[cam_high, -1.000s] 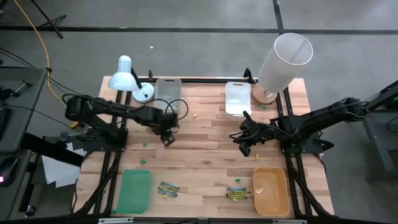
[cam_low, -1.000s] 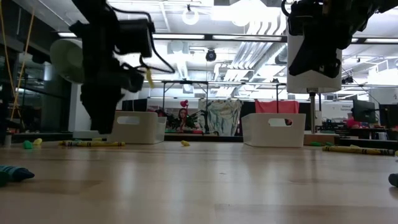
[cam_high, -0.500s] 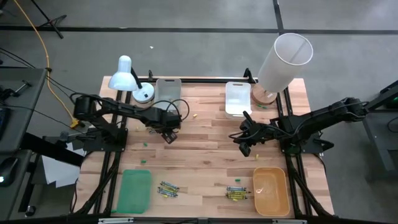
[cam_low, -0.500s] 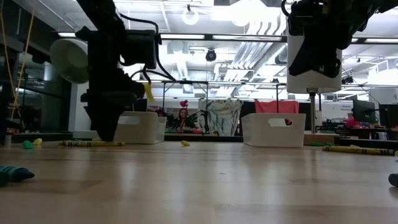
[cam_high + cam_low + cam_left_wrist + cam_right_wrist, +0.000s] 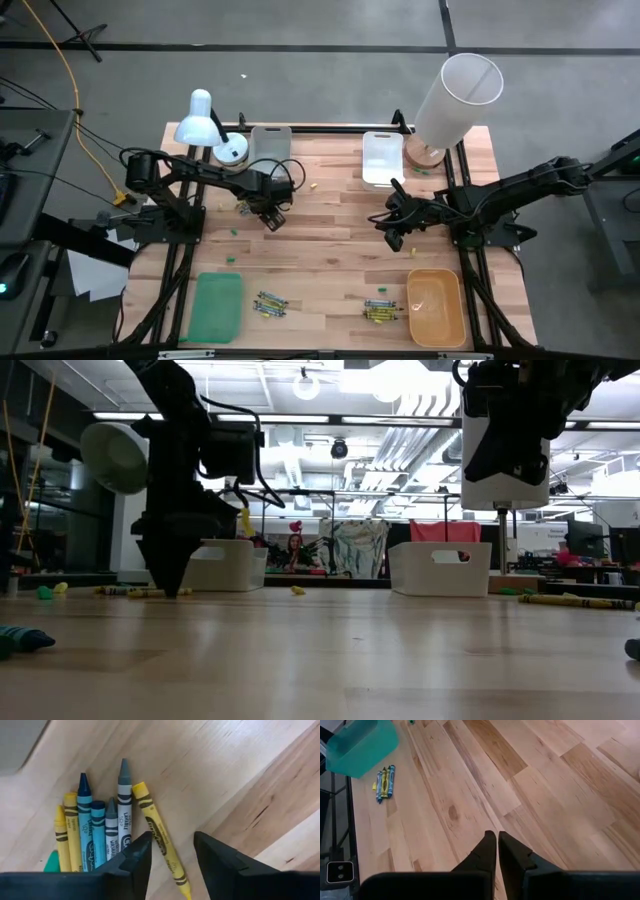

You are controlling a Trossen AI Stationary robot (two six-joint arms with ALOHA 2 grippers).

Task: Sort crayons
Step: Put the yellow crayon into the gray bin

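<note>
From above, the sorting looked barely started. The green tray (image 5: 217, 306) and the orange tray (image 5: 436, 306) at the near edge looked empty as far as I could tell, and little bunches of crayons (image 5: 270, 303) were lying on the wood between them, with another bunch (image 5: 380, 312) just beside the orange one. Two white bins (image 5: 270, 148) sat at the far edge next to a desk lamp (image 5: 203, 122), and a big white tube (image 5: 455, 98) stood at the far right corner. The left gripper (image 5: 270, 215) was down near the left bin, the right gripper (image 5: 393, 228) parked mid-table.

At table level, the left gripper (image 5: 172, 575) had its tips almost on the wood by some crayons (image 5: 140, 591). More lay far right (image 5: 575, 600). Behind was an open workshop with ceiling lights and clutter.

The left wrist cam showed a pile of crayons (image 5: 100, 835) in yellow, blue and grey, with one yellow crayon (image 5: 159, 842) lying between the parted fingers (image 5: 132, 862), nothing gripped yet.

The right wrist cam showed its fingers (image 5: 487, 852) pinched together on nothing above bare planks, with a teal tray (image 5: 362, 745) and a few crayons (image 5: 384, 782) beside it. I'd say nearly everything was left to do.
</note>
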